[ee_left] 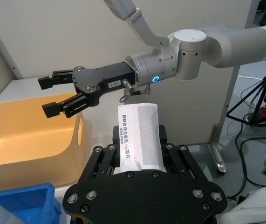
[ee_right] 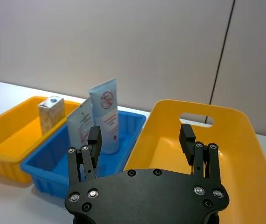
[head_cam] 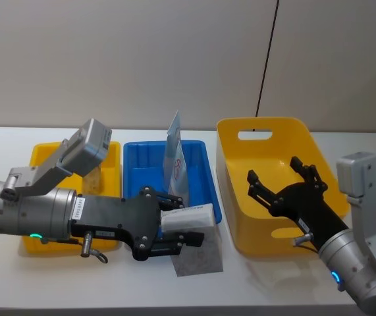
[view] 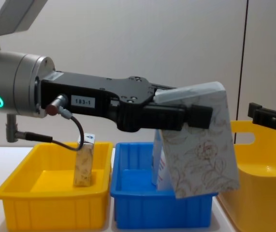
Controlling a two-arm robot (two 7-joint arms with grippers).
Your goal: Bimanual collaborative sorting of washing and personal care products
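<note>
My left gripper [head_cam: 186,227] is shut on a whitish carton [head_cam: 197,258] with a faint brown floral pattern, held in the air just in front of the blue tray [head_cam: 204,172]; the same carton [view: 201,150] hangs tilted in the chest view. My right gripper [head_cam: 283,179] hovers open over the big yellow bin [head_cam: 230,161] with nothing between its fingers. Light-blue tubes [ee_right: 106,112] stand in the blue tray. A small speckled carton [ee_right: 50,112] stands upright in the low yellow tray [head_cam: 46,155].
The three containers stand in a row on the white table [head_cam: 293,289]: low yellow tray at the left, blue tray in the middle, tall yellow bin with a handle slot [head_cam: 254,135] at the right. A grey wall is close behind.
</note>
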